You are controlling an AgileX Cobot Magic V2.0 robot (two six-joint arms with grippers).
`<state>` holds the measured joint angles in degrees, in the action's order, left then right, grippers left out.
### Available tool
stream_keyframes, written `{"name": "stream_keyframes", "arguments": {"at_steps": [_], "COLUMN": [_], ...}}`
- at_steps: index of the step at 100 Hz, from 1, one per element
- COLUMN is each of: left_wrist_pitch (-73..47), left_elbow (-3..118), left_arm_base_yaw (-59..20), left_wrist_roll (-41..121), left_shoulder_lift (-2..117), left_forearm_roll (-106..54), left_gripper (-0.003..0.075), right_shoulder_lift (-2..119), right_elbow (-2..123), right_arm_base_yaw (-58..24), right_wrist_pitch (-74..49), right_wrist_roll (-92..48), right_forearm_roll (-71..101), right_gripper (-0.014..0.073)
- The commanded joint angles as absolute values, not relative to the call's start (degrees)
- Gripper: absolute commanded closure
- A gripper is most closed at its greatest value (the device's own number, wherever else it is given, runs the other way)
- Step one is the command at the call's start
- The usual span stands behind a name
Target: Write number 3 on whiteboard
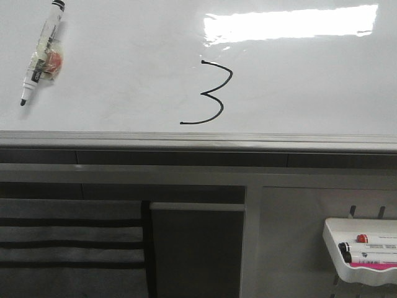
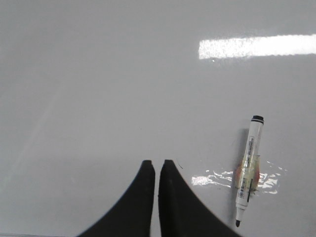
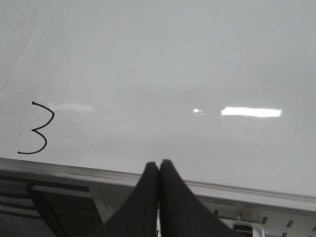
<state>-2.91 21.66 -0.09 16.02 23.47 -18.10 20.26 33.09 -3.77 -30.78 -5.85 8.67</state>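
On the far left of the large glossy white whiteboard [image 1: 124, 68], seen from the front, lies a white-barrelled marker with a black cap end and black tip [image 1: 41, 53], slanted so its tip points down and left; a clear wrapping with a red patch clings around its middle. The left wrist view shows the same marker [image 2: 248, 170] lying flat on the board, just beside the left gripper [image 2: 156, 165], whose two black fingers are pressed almost together with only a thin slit between them and nothing held. Right of the marker, near the middle of the front view, the thin black hand-drawn number 3 [image 1: 211, 93] stands on the board just above the grey metal edge rail [image 1: 198, 139], its long lower tail sweeping left. A bright strip of light glare [image 1: 291, 25] sits above and to the right of the digit. In the right wrist view the number 3 [image 3: 37, 128] appears well apart from the right gripper [image 3: 158, 165], whose black fingers are closed together, empty, over the rail. At the lower right of the front view, a small white marker tray [image 1: 335, 233] holds markers.
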Motion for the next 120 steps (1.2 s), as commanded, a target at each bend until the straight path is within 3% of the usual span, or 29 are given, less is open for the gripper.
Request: {"name": "stream_keyframes", "arguments": {"at_steps": [1, 41, 71, 82, 96, 120], "left_wrist_pitch": [2.4, 2.8, 3.3, 3.7, 4.0, 3.1], "left_elbow": [23.2, 22.6, 7.0, 3.9, 1.1, -0.7], "left_arm_base_yaw": [0.0, -2.1, -2.6, -2.6, -2.9, -2.9], "left_wrist_roll": [15.3, 16.1, 16.1, 15.8, 2.6, 2.1], "left_shoulder_lift": [23.7, 21.3, 3.9, 1.1, -2.0, -1.8], "left_forearm_roll": [-19.1, -17.1, -16.6, -15.3, -2.8, -3.8], "left_gripper": [0.0741, 0.0741, 0.0741, 0.0741, 0.0741, 0.0741], "right_shoulder_lift": [20.7, 20.7, 20.7, 20.7, 20.7, 20.7], "right_elbow": [34.5, 34.5, 34.5, 34.5, 34.5, 34.5], "right_arm_base_yaw": [-3.3, -3.3, -3.3, -3.3, -3.3, -3.3], "right_wrist_pitch": [-26.4, -26.4, -26.4, -26.4, -26.4, -26.4], "right_wrist_roll": [-6.6, -6.6, -6.6, -6.6, -6.6, -6.6], "right_forearm_roll": [8.1, 8.1, 8.1, 8.1, 8.1, 8.1], "right_gripper": [0.0663, 0.0663, 0.0663, 0.0663, 0.0663, 0.0663]}}
